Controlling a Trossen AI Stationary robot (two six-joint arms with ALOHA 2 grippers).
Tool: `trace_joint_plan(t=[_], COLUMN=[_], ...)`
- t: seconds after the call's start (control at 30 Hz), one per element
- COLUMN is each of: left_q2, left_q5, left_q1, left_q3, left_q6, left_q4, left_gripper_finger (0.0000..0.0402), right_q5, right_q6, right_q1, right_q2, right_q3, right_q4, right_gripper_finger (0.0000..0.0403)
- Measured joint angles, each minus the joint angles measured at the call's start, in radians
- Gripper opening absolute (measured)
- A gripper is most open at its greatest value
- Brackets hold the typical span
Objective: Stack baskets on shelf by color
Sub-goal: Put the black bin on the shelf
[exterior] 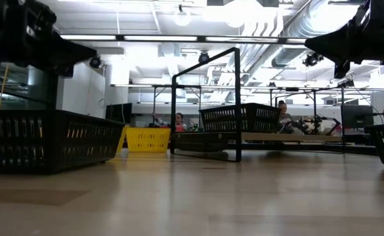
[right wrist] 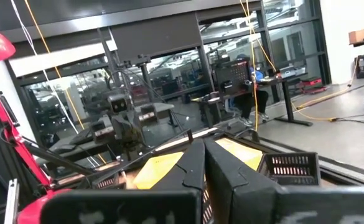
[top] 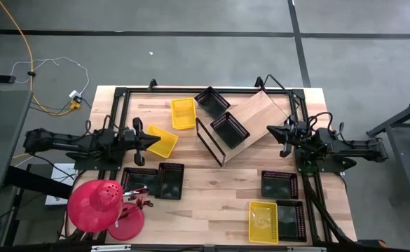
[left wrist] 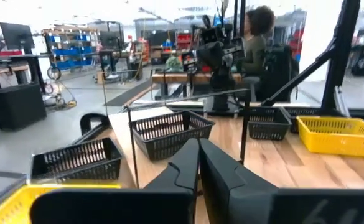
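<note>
The slanted wooden shelf [top: 257, 112] stands in its black frame at mid-table, with one black basket [top: 229, 129] resting on the board. Another black basket [top: 212, 101] sits at the shelf's far-left corner. Two yellow baskets [top: 183, 113] [top: 162, 141] lie left of the shelf. My left gripper [top: 155, 141] [left wrist: 198, 163] hovers shut by the nearer yellow basket's left edge and holds nothing. My right gripper [top: 272, 130] [right wrist: 204, 155] hangs shut off the shelf's right side, also holding nothing. In the low view, both arms stay high above the table.
Two black baskets [top: 155, 180] sit near the left arm. On the right, close to the near edge, there is a black basket [top: 279, 184], then a yellow one [top: 263, 220] beside another black one [top: 289, 220]. A red dome [top: 96, 203] stands at the near-left corner. Bare wood [top: 219, 203] lies between.
</note>
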Motion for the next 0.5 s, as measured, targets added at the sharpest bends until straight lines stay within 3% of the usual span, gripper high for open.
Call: trace_joint_plan(t=[0.13, 0.27, 0.5], left_q2=[-0.01, -0.016, -0.016], left_q5=[-0.005, -0.005, -0.006], left_q1=[0.0, 0.0, 0.0], left_q3=[0.002, 0.002, 0.002], left_q6=[-0.021, -0.019, -0.064], left_q4=[0.014, 0.014, 0.013], left_gripper_finger=[0.0001, 0.0, 0.0], right_q5=[0.015, 0.106, 0.202], right_q6=[0.039, 0.114, 0.22], right_q1=[0.0, 0.0, -0.038], right_q2=[0.014, 0.091, 0.447], right_q3=[0.006, 0.095, 0.35], right_q4=[-0.01, -0.15, -0.471], right_gripper_finger=[0.0, 0.0, 0.0])
